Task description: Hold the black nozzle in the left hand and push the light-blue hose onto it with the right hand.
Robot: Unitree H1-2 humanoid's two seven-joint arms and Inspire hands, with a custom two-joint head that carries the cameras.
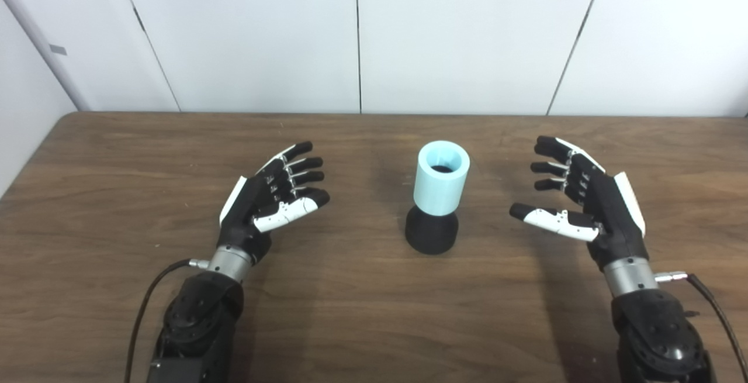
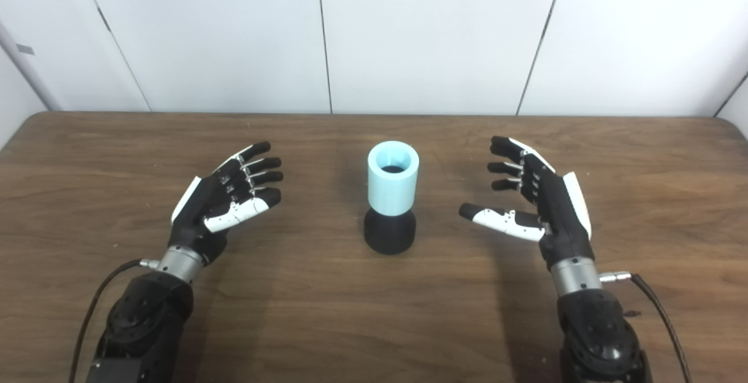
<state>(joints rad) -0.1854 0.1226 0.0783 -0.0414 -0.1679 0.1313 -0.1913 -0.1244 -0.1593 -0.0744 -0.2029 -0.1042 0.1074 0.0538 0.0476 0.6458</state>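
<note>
The black nozzle (image 1: 431, 231) stands upright on the brown table (image 1: 350, 313) at the middle. The light-blue hose (image 1: 441, 177), a short open tube, sits upright on top of the nozzle. My left hand (image 1: 274, 196) is open and empty, to the left of the nozzle and well apart from it. My right hand (image 1: 575, 196) is open and empty, to the right of the hose and apart from it. Both palms face the middle. The same scene shows in the right eye view, with the hose (image 2: 393, 177) on the nozzle (image 2: 390, 231).
White wall panels (image 1: 356, 32) stand right behind the table's far edge. Black cables (image 1: 146, 307) trail from both wrists over the table's front part.
</note>
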